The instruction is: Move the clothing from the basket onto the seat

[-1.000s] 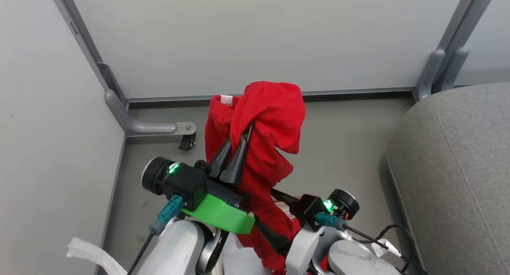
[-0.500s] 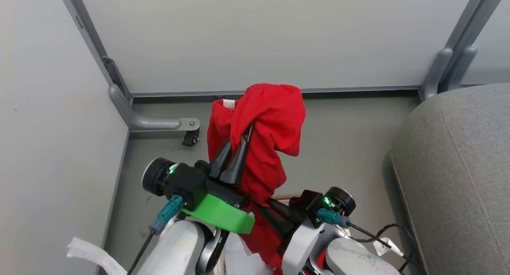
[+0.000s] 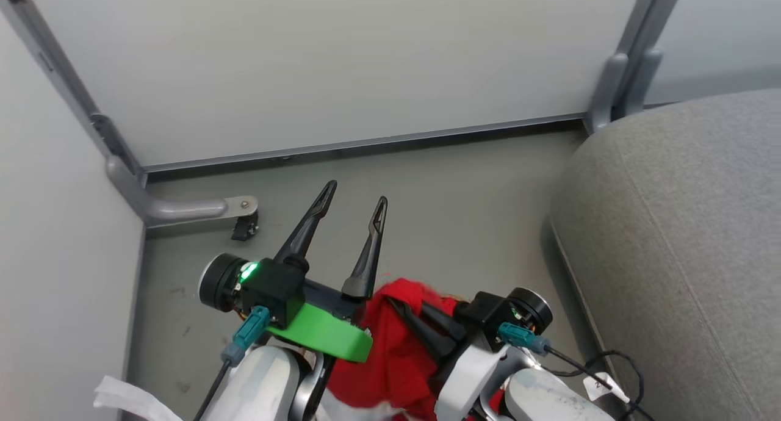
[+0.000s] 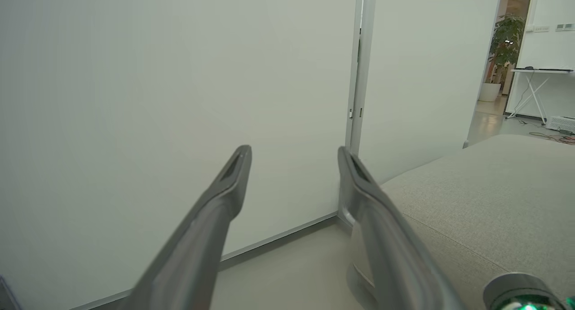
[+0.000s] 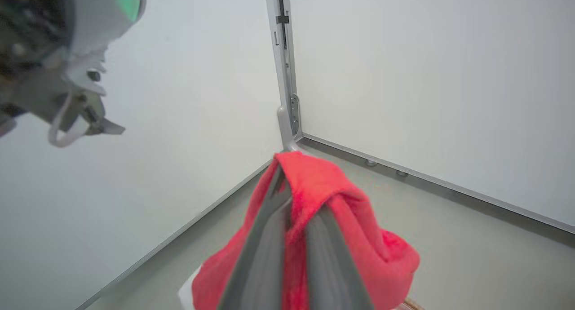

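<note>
1. Right gripper (image 3: 406, 308): the two dark fingers are drawn nearly together, with a fold of the clothing (image 3: 390, 360) pinched between them. In the right wrist view the red cloth (image 5: 359, 238) is draped over the fingertips of this gripper (image 5: 292, 188) and hides the tip of one finger.
2. The clothing hangs low in front of the robot, between its two forearms and over the grey floor (image 3: 457, 213). Most of it falls below and behind the right gripper's fingers, and its lower edge runs out of the head view at the bottom.
3. Left gripper (image 3: 356, 195): fingers spread wide with nothing between them, pointing toward the pale wall panel (image 3: 366, 61). It stands above the clothing, and its fingertips are clear of the cloth. The left wrist view shows the same wide gap between the fingers of the left gripper (image 4: 294, 152), with bare wall behind.
4. The seat (image 3: 671, 226) is on the robot's right, well apart from the clothing. No red cloth lies on it.
5. Look of the clothing: bright red, soft, slightly fuzzy weave, bunched into rounded folds. I can make out no numeral or striped trim in the bunched cloth.
6. Seat: grey woven cover, rounded edge, one stitched seam along the top.
</note>
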